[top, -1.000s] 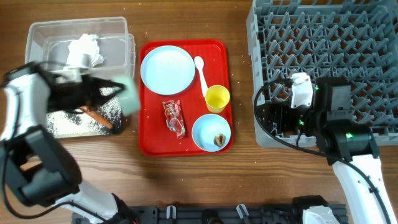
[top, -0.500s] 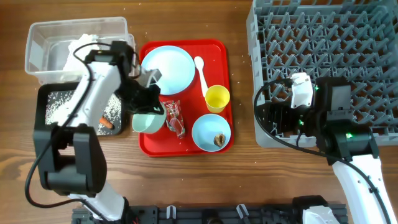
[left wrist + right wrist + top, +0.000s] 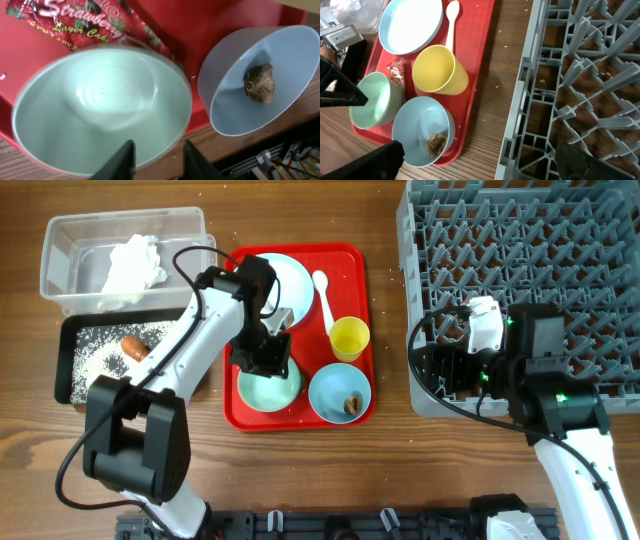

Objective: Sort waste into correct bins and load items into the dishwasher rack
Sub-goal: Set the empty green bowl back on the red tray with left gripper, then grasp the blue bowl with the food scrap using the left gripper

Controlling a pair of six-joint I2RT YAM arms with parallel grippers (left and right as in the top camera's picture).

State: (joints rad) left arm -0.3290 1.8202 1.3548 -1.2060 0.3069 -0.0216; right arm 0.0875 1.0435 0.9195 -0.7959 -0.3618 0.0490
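My left gripper (image 3: 266, 362) (image 3: 161, 161) is open astride the near rim of an empty pale green bowl (image 3: 268, 387) (image 3: 100, 105), which sits blurred on the red-and-white wrapper (image 3: 90, 25). Beside it a pale blue bowl (image 3: 340, 393) (image 3: 255, 80) holds the brown lump (image 3: 353, 404) (image 3: 259, 82). The plate (image 3: 285, 280), spoon (image 3: 322, 290) and yellow cup (image 3: 349, 338) are on the same tray. The carrot (image 3: 133, 347) and rice (image 3: 100, 360) lie in the black tray (image 3: 68, 385). The napkin (image 3: 130, 265) is in the clear tub (image 3: 60, 250). My right gripper (image 3: 440, 365) (image 3: 475, 165) is open and empty over the grey rack's (image 3: 520, 240) left edge.
The flat red tray (image 3: 355, 280) lies between the bins and the rack. Loose rice grains are scattered on the wooden table (image 3: 380, 270) near the rack. The right wrist view shows the cup (image 3: 440, 70), plate (image 3: 410, 25) and both bowls (image 3: 372, 100).
My left arm swung right from over the black tray to the red tray, carrying the green bowl, now upright on the wrapper. The carrot now lies in the black tray. Right arm unmoved.
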